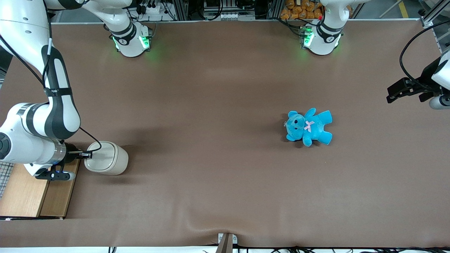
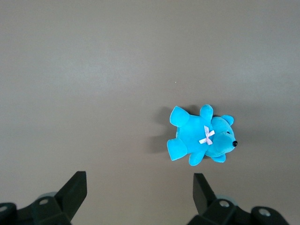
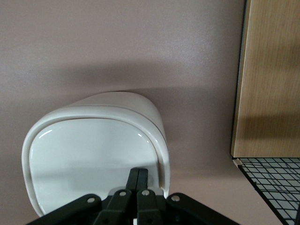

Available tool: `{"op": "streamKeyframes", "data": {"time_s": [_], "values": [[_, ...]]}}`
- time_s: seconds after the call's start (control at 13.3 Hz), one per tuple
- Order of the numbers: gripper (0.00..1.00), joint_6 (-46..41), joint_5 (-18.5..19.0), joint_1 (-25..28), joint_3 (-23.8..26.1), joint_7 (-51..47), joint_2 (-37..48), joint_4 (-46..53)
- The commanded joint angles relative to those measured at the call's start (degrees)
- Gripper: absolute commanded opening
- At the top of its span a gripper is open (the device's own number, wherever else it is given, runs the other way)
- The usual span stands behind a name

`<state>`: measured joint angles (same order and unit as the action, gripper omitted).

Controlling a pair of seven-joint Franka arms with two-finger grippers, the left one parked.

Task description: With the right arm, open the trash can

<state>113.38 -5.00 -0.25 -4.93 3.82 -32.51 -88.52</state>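
Observation:
The cream-white trash can stands on the brown table at the working arm's end, beside the wooden box. Its flip lid looks closed and flat. My right gripper is shut with nothing between the fingers, and its tips rest on the lid's edge nearest the wooden box. In the right wrist view the shut black fingers lie together over the lid's rim.
A wooden box lies beside the trash can under the arm's wrist; it also shows in the right wrist view with a black wire grid. A blue teddy lies toward the parked arm's end of the table.

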Motion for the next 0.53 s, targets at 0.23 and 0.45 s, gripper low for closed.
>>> {"op": "streamKeyframes", "data": {"time_s": [0.23, 0.45], "values": [[0.0, 1.4, -1.1, 0.4, 0.2, 0.4, 0.7, -0.9], [0.0, -6.9, -1.5, 0.9, 0.3, -0.9, 0.9, 4.5]]}}
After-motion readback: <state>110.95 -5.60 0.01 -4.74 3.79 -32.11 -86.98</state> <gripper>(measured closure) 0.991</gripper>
